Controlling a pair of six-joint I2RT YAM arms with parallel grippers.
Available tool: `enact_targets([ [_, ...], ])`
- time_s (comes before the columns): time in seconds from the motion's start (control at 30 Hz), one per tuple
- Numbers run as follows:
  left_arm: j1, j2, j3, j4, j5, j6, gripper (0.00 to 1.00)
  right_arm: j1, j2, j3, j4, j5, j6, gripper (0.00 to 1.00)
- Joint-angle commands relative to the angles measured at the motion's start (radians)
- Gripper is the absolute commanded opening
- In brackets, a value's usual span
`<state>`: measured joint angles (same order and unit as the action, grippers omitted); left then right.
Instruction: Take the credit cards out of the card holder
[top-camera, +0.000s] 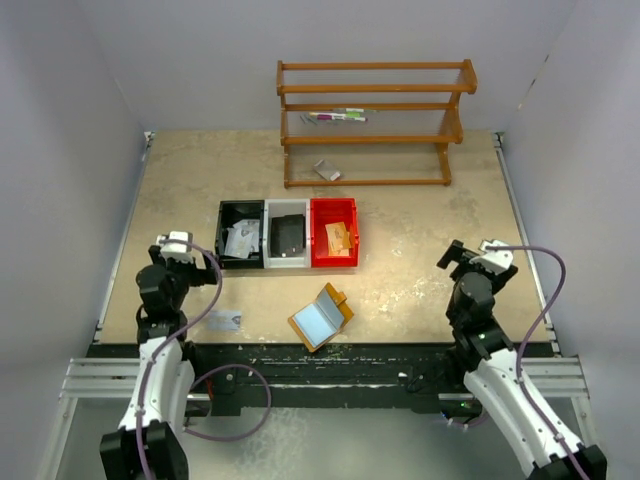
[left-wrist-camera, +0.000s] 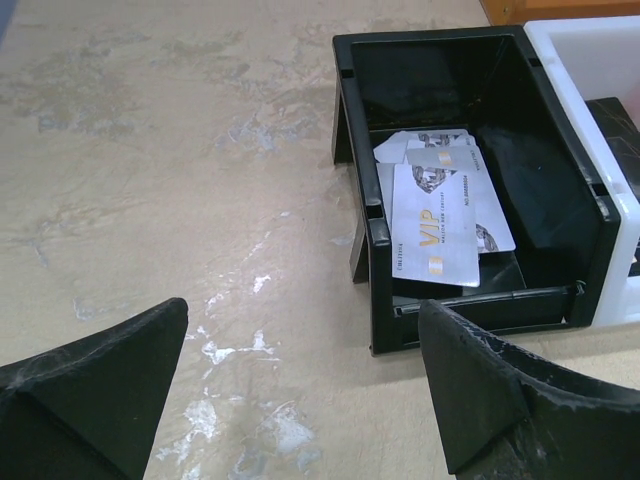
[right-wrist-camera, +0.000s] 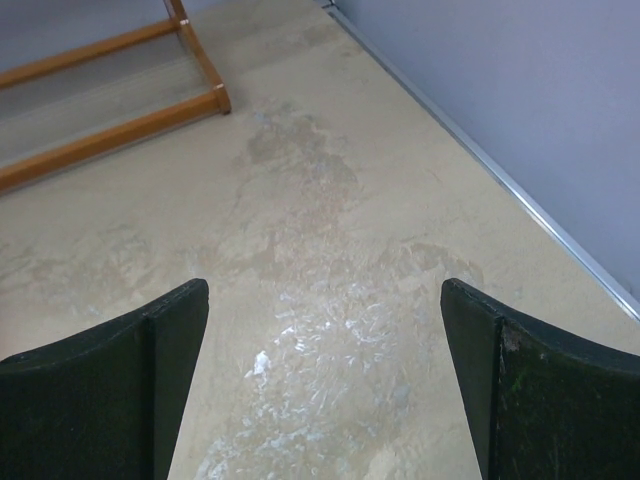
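The card holder (top-camera: 320, 318) lies open on the table near the front edge, tan-orange outside and pale blue-grey inside. One pale credit card (top-camera: 223, 321) lies flat on the table to its left, beside the left arm. Several whitish cards (left-wrist-camera: 440, 215) lie in the black bin (left-wrist-camera: 355, 120), the top one marked VIP. My left gripper (top-camera: 172, 243) is open just left of that bin, and its fingers (left-wrist-camera: 100, 385) have nothing between them. My right gripper (top-camera: 478, 252) hangs open over bare table at the right, far from the card holder; its fingertips (right-wrist-camera: 160, 330) are empty.
Three bins stand in a row mid-table: black (top-camera: 241, 234), white (top-camera: 287, 235) holding a dark item, red (top-camera: 334, 232) holding a tan item. A wooden shelf rack (top-camera: 375, 120) stands at the back with small items on it. Walls close in both sides.
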<state>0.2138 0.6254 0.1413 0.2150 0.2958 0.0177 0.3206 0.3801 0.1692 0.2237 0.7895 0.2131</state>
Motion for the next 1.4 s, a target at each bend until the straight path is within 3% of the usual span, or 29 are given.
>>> enact_targets([
  [0.0, -0.004, -0.125, -0.05, 0.017, -0.046, -0.026, 0.99, 0.001, 0.122, -0.008, 0.116, 0.045, -0.002, 1.0],
  [0.13, -0.01, -0.195, -0.093, 0.021, -0.014, -0.016, 0.99, 0.007, 0.147, -0.01, 0.184, 0.077, -0.053, 1.0],
  [0.27, -0.008, -0.227, -0.101, 0.001, -0.004, -0.011, 0.99, 0.008, 0.146, -0.057, 0.285, -0.117, -0.172, 1.0],
  [0.37, -0.009, -0.218, -0.098, 0.007, -0.004, -0.01, 0.99, 0.008, 0.13, -0.057, 0.236, -0.174, -0.146, 1.0],
  [0.57, -0.008, -0.22, -0.099, 0.005, 0.004, -0.007, 0.99, 0.008, 0.062, -0.075, 0.227, -0.141, -0.154, 1.0],
  [0.73, -0.009, -0.238, -0.103, -0.005, 0.006, -0.005, 0.99, 0.008, 0.079, -0.062, 0.214, -0.286, -0.187, 1.0],
  [0.9, -0.008, -0.257, -0.108, -0.011, 0.005, -0.005, 0.99, 0.008, 0.066, -0.065, 0.211, -0.291, -0.186, 1.0],
  [1.2, -0.01, -0.153, -0.088, 0.038, 0.022, 0.004, 0.99, 0.008, 0.255, -0.018, 0.276, -0.185, -0.138, 1.0],
  [1.37, -0.01, -0.229, -0.103, 0.006, 0.032, 0.005, 0.99, 0.008, 0.342, 0.011, 0.29, -0.186, -0.137, 1.0],
])
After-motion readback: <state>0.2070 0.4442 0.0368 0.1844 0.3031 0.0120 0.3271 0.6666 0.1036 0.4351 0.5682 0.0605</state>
